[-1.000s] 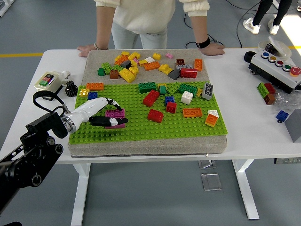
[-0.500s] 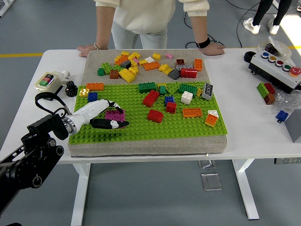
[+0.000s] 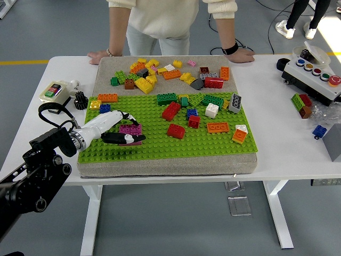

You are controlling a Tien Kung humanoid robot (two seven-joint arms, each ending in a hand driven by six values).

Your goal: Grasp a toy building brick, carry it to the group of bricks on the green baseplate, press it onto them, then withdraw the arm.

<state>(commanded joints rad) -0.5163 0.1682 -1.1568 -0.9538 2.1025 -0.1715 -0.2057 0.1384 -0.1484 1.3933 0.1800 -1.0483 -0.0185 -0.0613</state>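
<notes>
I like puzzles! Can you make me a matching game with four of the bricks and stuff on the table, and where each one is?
Things:
1. magenta brick
2. loose blue brick
3. black gear
4. grey brick

Places:
A. bare white table, right of the baseplate
B. under the left hand fingers
C. green baseplate, far right corner
D. white table, left of the mat

Pairs: 1-B, 2-A, 3-D, 4-C

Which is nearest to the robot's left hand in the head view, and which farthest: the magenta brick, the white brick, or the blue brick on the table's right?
1. Magenta brick, at the left hand.
2. White brick, mid-baseplate.
3. Blue brick, far right, off the mat.
</notes>
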